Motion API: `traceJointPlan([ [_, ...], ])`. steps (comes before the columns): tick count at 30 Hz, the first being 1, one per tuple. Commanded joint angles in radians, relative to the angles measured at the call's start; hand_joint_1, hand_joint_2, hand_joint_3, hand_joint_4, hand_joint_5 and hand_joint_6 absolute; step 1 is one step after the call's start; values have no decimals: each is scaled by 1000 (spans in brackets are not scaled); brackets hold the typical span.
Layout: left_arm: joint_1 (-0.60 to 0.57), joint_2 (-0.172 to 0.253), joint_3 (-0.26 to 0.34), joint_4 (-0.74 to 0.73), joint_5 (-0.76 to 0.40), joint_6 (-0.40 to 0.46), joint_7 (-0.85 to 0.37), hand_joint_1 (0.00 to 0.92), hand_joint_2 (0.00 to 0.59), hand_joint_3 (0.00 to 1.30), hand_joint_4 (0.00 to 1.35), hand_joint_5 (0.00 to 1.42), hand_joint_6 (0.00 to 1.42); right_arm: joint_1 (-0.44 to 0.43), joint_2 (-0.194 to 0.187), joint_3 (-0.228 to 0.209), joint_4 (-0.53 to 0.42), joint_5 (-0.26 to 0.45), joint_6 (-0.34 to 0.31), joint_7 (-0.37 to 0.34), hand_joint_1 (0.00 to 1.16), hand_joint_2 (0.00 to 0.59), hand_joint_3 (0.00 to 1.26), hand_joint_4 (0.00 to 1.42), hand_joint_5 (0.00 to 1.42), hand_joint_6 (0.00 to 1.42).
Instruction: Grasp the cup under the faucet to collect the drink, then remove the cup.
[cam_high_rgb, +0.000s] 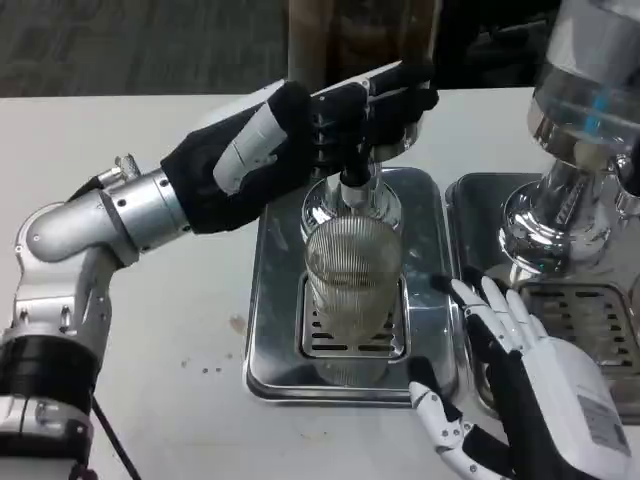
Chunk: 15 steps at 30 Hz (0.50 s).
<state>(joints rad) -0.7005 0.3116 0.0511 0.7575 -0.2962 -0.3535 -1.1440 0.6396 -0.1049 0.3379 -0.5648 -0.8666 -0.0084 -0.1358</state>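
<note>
Head view. Left hand (300, 135) reached in over the tap (352, 175), fingers (385, 100) laid across the dispenser body above the lever; no clear grip on anything, the hand open, not closed. Directly below that hand, the cup (352, 275): ribbed, clear, upright on the drip tray (270, 300), centred over the grate and right under the tap. No visible liquid level through the ribbing, and no stream to be made out. Right hand (510, 385) low and just beside the cup on its right, palm turned toward it, fingers spread wide and holding nothing, thumb near the tray's front edge. A clear gap between fingertips and glass. Beyond the right hand, a second dispenser (575, 130) on its own tray.

Judged progress: cup placed under the tap, filling apparently not begun or barely begun. Left to do: close the right hand on the cup, draw the drink, lift the cup away.
</note>
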Motion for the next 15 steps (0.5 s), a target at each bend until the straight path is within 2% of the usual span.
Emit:
traceJointPlan([
  [1, 20, -3, -35, 35, 59, -67, 1, 0, 6, 47, 0, 0, 0, 12, 5, -1, -20, 8, 10, -4, 397, 476, 146, 34, 11, 17],
  [15, 36, 14, -95, 66, 132, -230, 42, 0, 7, 45, 0, 0, 0, 10, -2, -17, -30, 19, 12, 6, 397, 476, 146, 34, 14, 17],
])
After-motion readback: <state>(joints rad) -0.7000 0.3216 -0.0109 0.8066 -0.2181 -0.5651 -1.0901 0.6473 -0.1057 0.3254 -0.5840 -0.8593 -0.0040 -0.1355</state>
